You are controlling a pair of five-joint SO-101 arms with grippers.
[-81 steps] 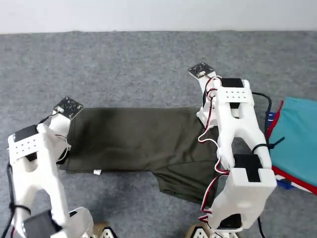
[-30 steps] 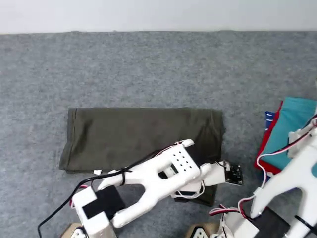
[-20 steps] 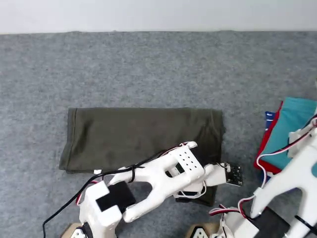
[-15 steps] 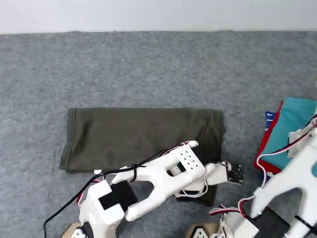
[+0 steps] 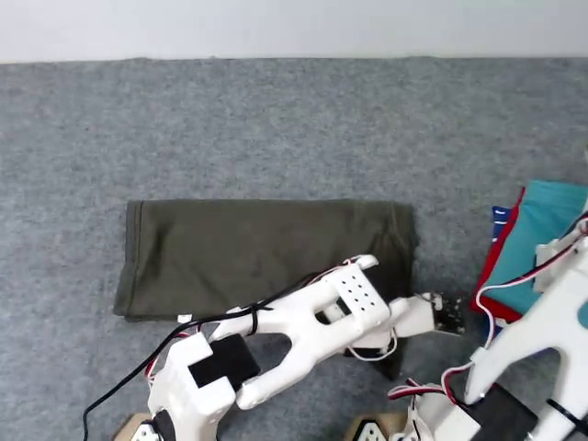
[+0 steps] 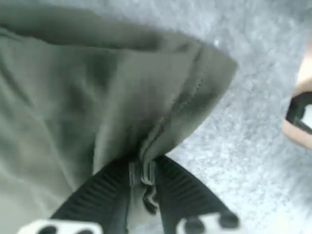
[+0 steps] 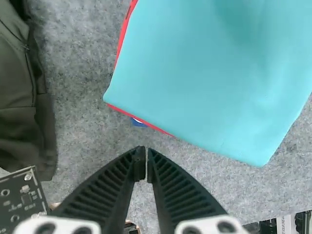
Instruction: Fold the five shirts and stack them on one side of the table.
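Note:
The olive shirt (image 5: 266, 250) lies folded into a wide band in the middle of the grey table. My left arm (image 5: 322, 317) stretches across its near edge to the near right corner. There my left gripper (image 6: 143, 176) is shut on a pinched fold of olive shirt (image 6: 97, 107) cloth, lifted a little off the table. A stack of folded shirts lies at the right edge, with a teal shirt (image 5: 551, 241) (image 7: 214, 73) on top. My right gripper (image 7: 146, 158) hangs shut and holding nothing over bare table beside that stack, and my right arm (image 5: 537, 322) stands at the near right.
Red and blue shirt edges (image 5: 496, 266) show under the teal one. The grey table (image 5: 276, 129) runs back to a white wall. The left arm's wrist board (image 7: 19, 195) sits close to the right gripper, near the olive cloth's corner.
The left arm has left the shirt's near left corner, the right arm its right end. The right arm pulled back beside the stack. The left arm swung to the near right corner, gripped the cloth and shifted it slightly rightward.

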